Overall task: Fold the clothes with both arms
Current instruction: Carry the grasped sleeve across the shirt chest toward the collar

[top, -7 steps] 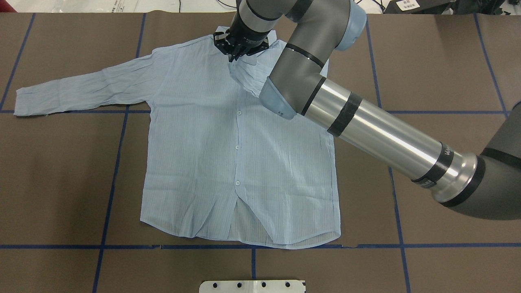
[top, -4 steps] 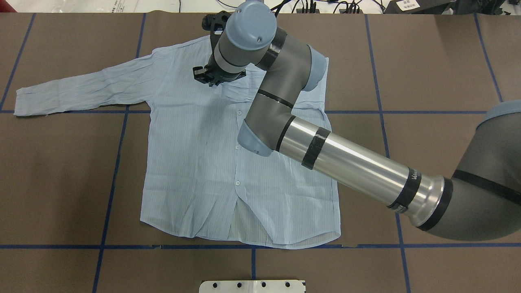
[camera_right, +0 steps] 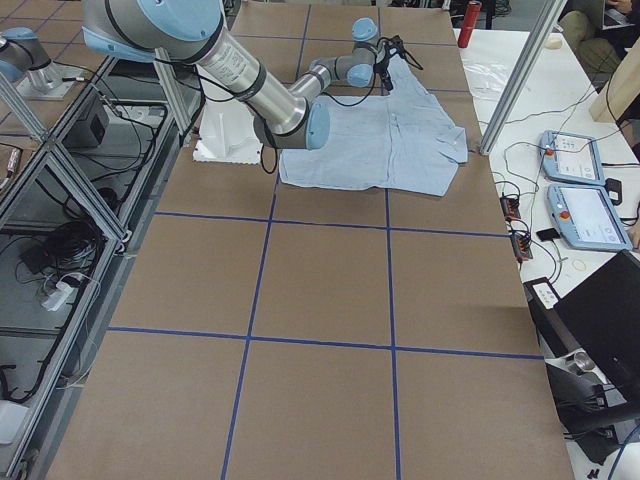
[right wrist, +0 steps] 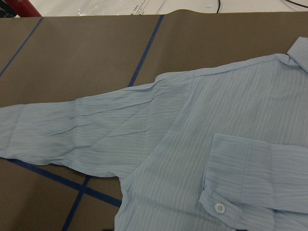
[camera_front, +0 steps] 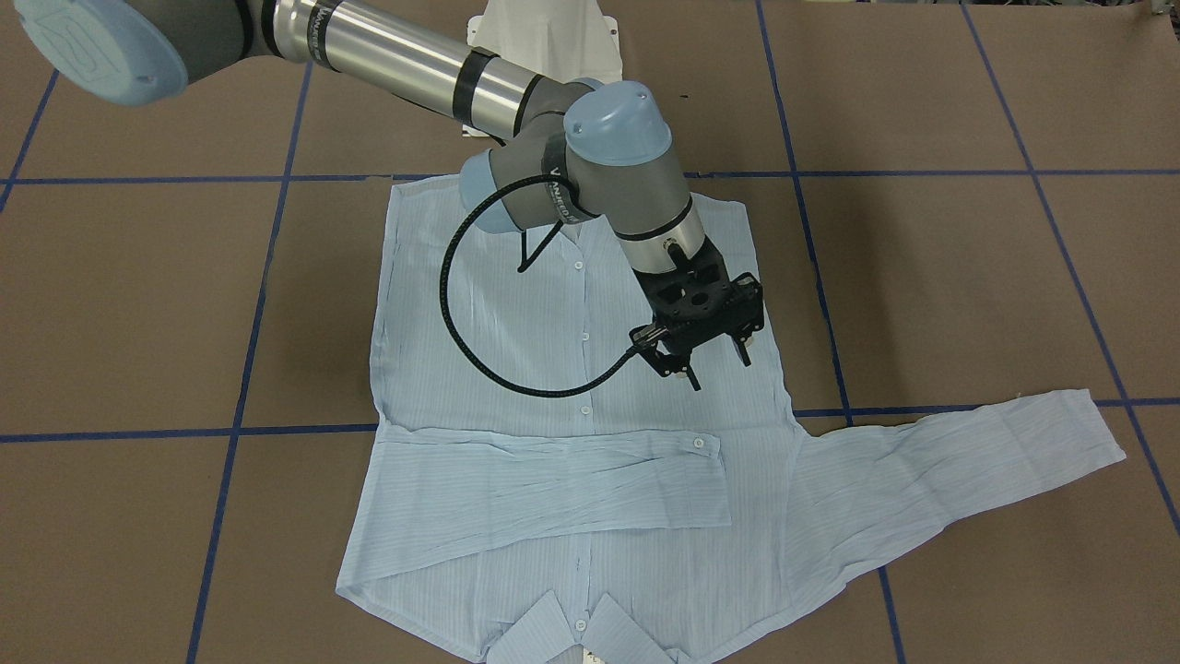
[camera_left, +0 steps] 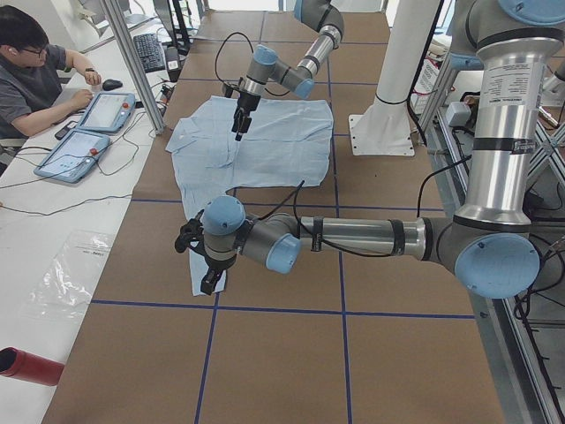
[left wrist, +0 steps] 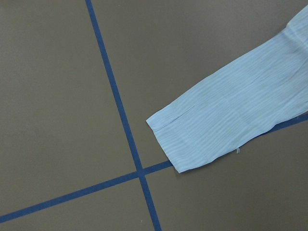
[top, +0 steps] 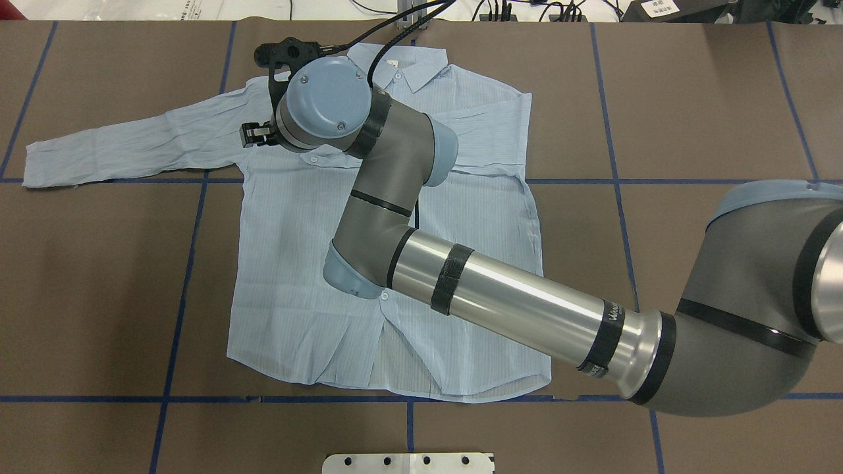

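Lying front-up on the table [top: 724, 99], the shirt [top: 296, 263] reaches from the robot's side to its collar [top: 411, 66] at the far edge, one sleeve [camera_front: 553, 480] folded across the chest. The right gripper [camera_front: 712, 364] hovers over it, jaws wide and empty. The left gripper [camera_left: 207, 281] hangs by the outstretched cuff [left wrist: 202, 139]; its jaws I cannot tell.

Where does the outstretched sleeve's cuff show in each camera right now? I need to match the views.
Front-facing: cuff at the far right.
Overhead: cuff at the far left.
Exterior left: cuff low, left of centre.
Exterior right: cannot make it out.
Left wrist: cuff near the centre.
Right wrist: not in it; the sleeve runs off the left edge.
Shared landmark: the blue tape crossing beside the cuff.
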`<state>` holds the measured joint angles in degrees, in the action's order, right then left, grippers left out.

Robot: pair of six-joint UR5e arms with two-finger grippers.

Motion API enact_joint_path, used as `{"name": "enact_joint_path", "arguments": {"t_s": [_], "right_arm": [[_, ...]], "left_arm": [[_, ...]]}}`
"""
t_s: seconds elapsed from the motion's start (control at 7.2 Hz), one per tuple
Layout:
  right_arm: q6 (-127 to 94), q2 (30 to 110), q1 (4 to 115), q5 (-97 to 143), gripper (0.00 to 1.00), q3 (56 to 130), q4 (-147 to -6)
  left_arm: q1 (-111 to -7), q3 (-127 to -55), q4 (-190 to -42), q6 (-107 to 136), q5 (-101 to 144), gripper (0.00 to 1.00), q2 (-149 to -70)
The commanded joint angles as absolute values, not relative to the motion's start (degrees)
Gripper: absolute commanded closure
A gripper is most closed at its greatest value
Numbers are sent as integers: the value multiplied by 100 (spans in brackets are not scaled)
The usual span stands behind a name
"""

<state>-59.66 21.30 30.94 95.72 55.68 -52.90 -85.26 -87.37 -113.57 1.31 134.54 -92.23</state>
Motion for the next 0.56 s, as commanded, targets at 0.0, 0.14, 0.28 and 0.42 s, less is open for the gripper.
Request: {"name": "enact_joint_path", "arguments": {"t_s": [0.0, 0.14, 0.28, 0.42], "right_arm": [[-6195, 2136, 3094, 9597, 1, 5807, -6014], [-6214, 2223, 3181, 9737, 1, 6384, -7030], [-6223, 2285, 3356, 10086, 1, 6772, -7858], [-6249, 2390, 3584, 10394, 0, 7107, -8527]], "left_arm": [[-8386, -8710, -11730, 986, 13430, 0, -9272], [-8063, -8597, -12308, 1959, 13160, 1, -9246], [-7868, -8256, -13062, 2673, 12835, 2, -9246], [-7710, -7792, -13800, 3194, 12615, 2, -9263]]}}
